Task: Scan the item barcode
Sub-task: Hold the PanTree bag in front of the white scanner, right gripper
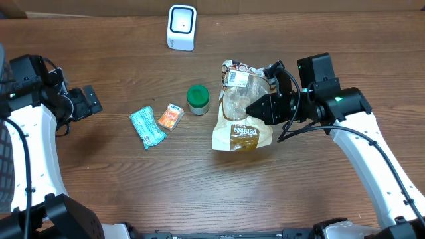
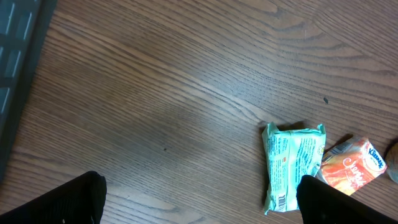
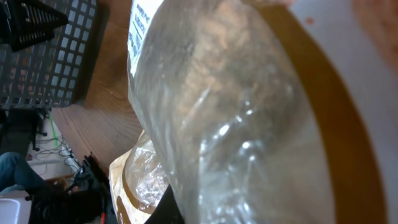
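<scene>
A: Logging item one, bread bag [image 1: 236,109]. Being where?

B: Being held above the tabletop [image 1: 199,192], right of centre, just beside a green-lidded jar [image 1: 198,99].

A: Pointing which way?

B: Running lengthwise from far edge to near edge. Turning the crumpled end, with its white sticker [image 1: 237,78], to the far side, roughly toward the white scanner [image 1: 181,26] but well apart from it. Facing the tan printed end to the near edge.

A: Resting or lifted?

B: Being lifted. Filling nearly the whole right wrist view, with clear film pressing up close to the lens.

A: Holding what inside?

B: Showing something pale brown through the clear film, too blurred for naming.

A: Checking right pincer [image 1: 257,105].

B: Coming in from the bag's right side, closed together, clamping the film.

A: Checking left pincer [image 1: 88,101].

B: Hovering over the left of the tabletop, spread wide apart, gripping nothing. Showing both fingertips [image 2: 74,202] at the bottom corners of the left wrist view.

A: Listing remaining stock?

B: Entering teal packet [image 1: 147,127] and orange tissue pack [image 1: 170,117], lying edge to edge between left pincer and jar. Entering the jar as closed under its lid, contents not showing. Entering a black mesh crate [image 3: 43,56], appearing beyond the bag in the right wrist view, contents not showing either.
</scene>
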Tool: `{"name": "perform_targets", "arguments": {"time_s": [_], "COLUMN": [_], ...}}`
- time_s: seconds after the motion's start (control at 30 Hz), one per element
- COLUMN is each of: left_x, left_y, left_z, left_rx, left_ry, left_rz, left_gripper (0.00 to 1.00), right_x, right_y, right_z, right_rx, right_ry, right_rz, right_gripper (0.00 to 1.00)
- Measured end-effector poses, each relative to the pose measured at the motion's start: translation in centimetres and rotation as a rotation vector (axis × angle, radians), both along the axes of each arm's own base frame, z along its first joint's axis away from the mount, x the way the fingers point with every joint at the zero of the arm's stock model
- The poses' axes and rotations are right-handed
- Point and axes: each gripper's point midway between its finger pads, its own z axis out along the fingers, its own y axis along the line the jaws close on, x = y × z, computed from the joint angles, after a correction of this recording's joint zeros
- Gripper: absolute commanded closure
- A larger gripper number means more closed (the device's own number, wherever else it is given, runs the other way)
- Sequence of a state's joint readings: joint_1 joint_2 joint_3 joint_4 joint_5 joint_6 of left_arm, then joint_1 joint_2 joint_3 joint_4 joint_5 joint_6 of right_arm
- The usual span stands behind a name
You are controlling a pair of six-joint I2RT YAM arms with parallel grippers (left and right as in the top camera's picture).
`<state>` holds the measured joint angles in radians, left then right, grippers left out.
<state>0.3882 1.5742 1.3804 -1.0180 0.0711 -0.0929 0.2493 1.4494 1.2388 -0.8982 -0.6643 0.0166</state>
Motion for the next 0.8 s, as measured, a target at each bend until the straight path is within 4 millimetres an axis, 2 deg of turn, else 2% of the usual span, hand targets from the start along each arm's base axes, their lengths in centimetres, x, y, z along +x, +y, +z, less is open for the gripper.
{"name": "perform_targets", "arguments": {"time_s": [0.1,0.23,0.33,0.4,0.43,0.47,0.53,0.6,0.63,0.73,0.8], "left_x": [0.0,0.0,0.0,0.0,0.0,0.0,0.0,0.0,0.0,0.0,0.0], "left_y": [0.0,0.0,0.0,0.0,0.0,0.0,0.0,0.0,0.0,0.0,0.0], "left_z": [0.0,0.0,0.0,0.0,0.0,0.0,0.0,0.0,0.0,0.0,0.0], "left_rx": [0.000,0.000,0.000,0.000,0.001,0.000,0.000,0.000,0.000,0.001,-0.001], "left_ry": [0.000,0.002,0.000,0.001,-0.001,0.000,0.000,-0.001,0.001,-0.001,0.001], "left_rz": [0.000,0.000,0.000,0.000,0.000,0.000,0.000,0.000,0.000,0.001,0.000], "left_gripper": [0.00,0.00,0.00,0.00,0.00,0.00,0.00,0.00,0.00,0.00,0.00], "right_x": [0.0,2.0,5.8,8.0,9.8,11.1,15.4,20.2,20.9,25.6,27.9], "right_y": [-0.2,-0.1,1.2,1.8,2.4,2.8,3.9,5.0,5.0,6.2,7.1], "right_z": [1.2,6.1,10.1,11.2,11.6,11.7,11.1,8.6,8.4,5.8,4.6], "right_rx": [-0.025,-0.111,-0.175,-0.232,-0.273,-0.300,-0.396,-0.547,-0.571,-0.763,-0.866], "right_ry": [0.013,-0.041,-0.166,-0.236,-0.294,-0.343,-0.483,-0.613,-0.637,-0.820,-0.933], "right_rz": [-0.026,-0.064,-0.075,-0.089,-0.099,-0.109,-0.168,-0.242,-0.254,-0.254,-0.237], "right_gripper": [0.96,0.96,0.96,0.96,0.96,0.96,0.96,0.96,0.96,0.96,0.96]}}
